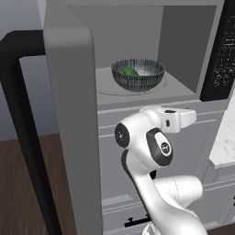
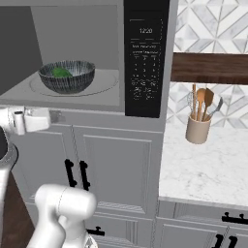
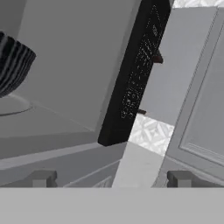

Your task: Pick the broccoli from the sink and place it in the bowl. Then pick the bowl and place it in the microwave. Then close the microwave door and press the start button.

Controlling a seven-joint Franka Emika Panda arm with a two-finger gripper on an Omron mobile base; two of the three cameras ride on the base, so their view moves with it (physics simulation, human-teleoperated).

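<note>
Already the microwave (image 2: 82, 58) holds its load, so what remains, I judge, is shutting it and pressing start. Its cavity gapes open, with the black control panel (image 2: 145, 58) along the cavity's right edge. The microwave door (image 1: 69, 128) stands swung out to the left of the cavity, edge-on, its long black bar handle (image 1: 23, 133) running vertically further left. On the turntable inside the microwave sits the striped bowl (image 1: 137, 74), and the green broccoli (image 1: 130, 71) lies within that bowl. The pincer (image 3: 111, 178) hangs just below the microwave's front sill, jaws spread wide and holding nothing. From there the door lies off to its left, upright, so closing it calls for a sweep rightward.
</note>
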